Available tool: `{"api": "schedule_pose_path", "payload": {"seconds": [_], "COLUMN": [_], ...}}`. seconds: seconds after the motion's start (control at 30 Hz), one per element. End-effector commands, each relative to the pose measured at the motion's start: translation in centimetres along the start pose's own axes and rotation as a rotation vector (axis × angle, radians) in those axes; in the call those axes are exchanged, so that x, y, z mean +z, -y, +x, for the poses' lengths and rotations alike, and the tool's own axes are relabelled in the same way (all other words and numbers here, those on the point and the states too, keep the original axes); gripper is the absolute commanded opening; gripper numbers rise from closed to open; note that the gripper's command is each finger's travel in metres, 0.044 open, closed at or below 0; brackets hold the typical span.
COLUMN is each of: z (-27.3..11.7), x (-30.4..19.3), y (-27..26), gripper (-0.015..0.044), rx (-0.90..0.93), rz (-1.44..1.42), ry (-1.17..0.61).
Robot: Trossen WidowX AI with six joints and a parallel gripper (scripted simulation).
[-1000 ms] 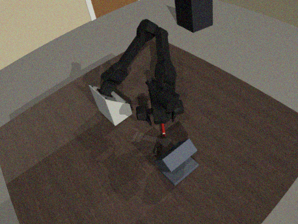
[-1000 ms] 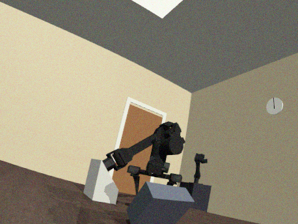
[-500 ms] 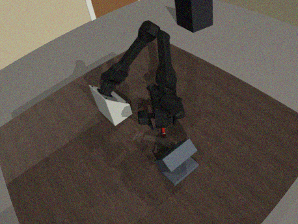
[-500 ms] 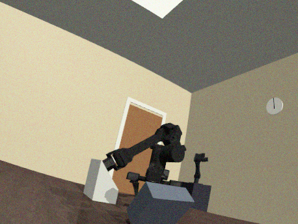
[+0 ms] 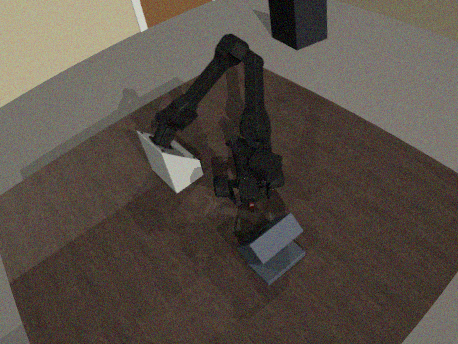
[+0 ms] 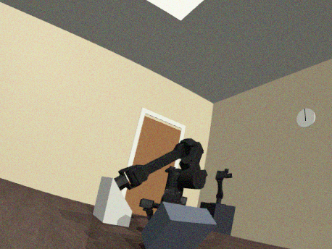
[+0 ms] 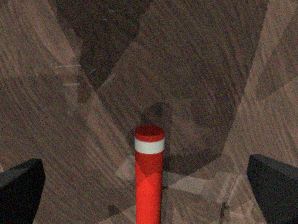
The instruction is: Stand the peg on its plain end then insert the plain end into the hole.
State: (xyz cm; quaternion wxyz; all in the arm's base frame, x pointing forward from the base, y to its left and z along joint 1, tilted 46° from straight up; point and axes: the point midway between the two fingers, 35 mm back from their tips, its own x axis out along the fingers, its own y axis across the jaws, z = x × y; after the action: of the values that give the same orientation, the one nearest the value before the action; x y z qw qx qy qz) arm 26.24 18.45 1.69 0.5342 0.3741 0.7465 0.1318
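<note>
The red peg [image 7: 149, 192] [image 5: 251, 205] with a white band near its far end shows in the wrist view, between my fingers and apart from both. It appears to lie on the table, banded end toward the sloped panel; its plain end is outside the wrist view, and my gripper hides most of it in the top view. My gripper [image 7: 147, 169] [image 5: 250, 196] is open wide and empty above the peg. The blue-grey sloped panel [image 5: 276, 239] [image 6: 192, 215] stands just beyond the peg. Its hole is not visible.
The arm rises from a white wedge-shaped base [image 5: 180, 172] [image 6: 112, 206] at the left. The panel's flat foot [image 5: 280, 262] rests on the table [image 5: 125, 265]. A dark box [image 5: 300, 25] [image 6: 225, 221] stands on the floor behind.
</note>
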Motion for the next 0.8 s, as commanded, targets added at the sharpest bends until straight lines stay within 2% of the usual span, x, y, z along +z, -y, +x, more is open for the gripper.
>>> {"api": "schedule_pose_path", "payload": {"seconds": [0.0,0.43,0.77], "z": [0.6,2.4,2.4], "x": [-0.1,-0.4,-0.4], "y": [0.2,0.2,0.2], "gripper": [0.044,0.044,0.0177], "rx": [0.001,0.004,0.004], "rz": [0.01,0.01,0.01], "ry": [-0.005,-0.007,-0.007]}}
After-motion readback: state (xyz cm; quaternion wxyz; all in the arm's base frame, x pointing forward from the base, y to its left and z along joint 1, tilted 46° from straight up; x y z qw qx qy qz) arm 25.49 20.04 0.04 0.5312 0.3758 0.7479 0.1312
